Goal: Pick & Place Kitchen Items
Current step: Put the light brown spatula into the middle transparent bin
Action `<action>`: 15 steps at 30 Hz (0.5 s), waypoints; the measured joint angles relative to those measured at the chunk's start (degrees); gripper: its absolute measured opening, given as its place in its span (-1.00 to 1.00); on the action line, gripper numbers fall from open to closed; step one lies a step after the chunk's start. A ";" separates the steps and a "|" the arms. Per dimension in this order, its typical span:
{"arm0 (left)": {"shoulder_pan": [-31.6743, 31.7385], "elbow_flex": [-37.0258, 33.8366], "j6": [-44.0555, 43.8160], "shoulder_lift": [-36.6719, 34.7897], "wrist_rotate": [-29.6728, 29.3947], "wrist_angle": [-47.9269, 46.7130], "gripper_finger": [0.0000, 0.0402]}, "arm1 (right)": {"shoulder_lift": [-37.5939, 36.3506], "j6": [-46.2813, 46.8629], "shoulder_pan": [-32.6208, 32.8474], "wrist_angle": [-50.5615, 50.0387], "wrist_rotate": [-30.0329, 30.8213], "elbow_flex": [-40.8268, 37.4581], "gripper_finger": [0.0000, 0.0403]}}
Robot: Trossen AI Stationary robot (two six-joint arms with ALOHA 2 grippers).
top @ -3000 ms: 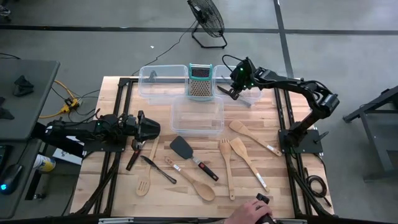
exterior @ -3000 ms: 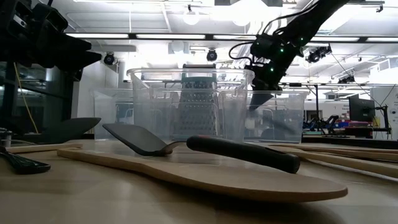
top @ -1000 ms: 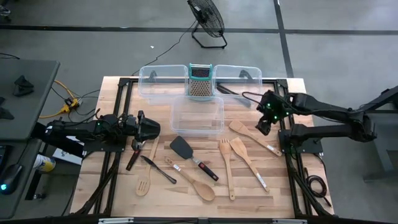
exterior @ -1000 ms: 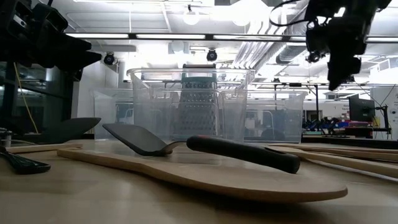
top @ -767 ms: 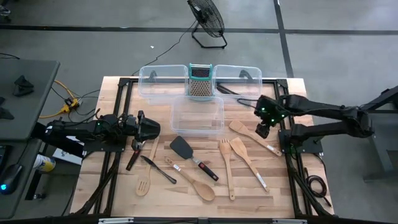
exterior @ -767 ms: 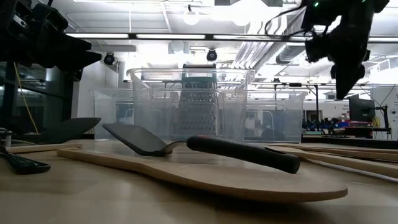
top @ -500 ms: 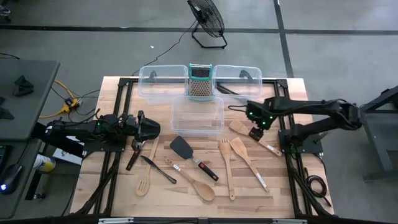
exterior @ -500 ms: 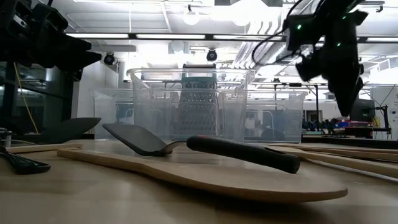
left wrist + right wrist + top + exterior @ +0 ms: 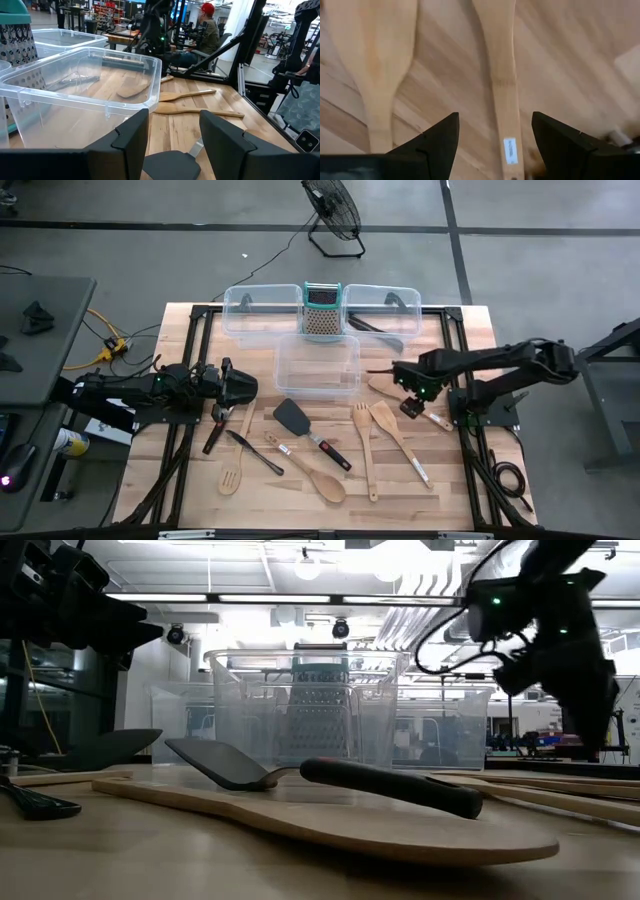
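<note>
Wooden slats form the bench (image 9: 200,480), set on a grey floor with a fan beyond its far edge. Three seconds ago the right gripper (image 9: 411,404) hung over the far right clear bin (image 9: 385,305); it has since swung across and come down, and now sits low over the handle of a wooden spatula (image 9: 405,395) near the right edge, fingers spread wide and holding nothing, the handle lying between them in the wrist view (image 9: 502,95). The left gripper (image 9: 243,387) has not moved; it waits at the left side with its fingers apart and empty, a black turner (image 9: 308,430) just ahead of it. Three clear bins stand at the far side, a teal-topped grater (image 9: 321,311) between the rear two. On the bench lie five wooden utensils: two spatulas, a fork (image 9: 365,450), a large spoon (image 9: 310,470), and a slotted spoon (image 9: 233,470); plus two dark tools (image 9: 250,450) besides the turner.
</note>
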 joint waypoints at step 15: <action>0.00 0.01 -0.01 0.02 0.00 0.00 -0.13 | -2.95 3.41 5.38 0.00 -1.04 -6.88 0.20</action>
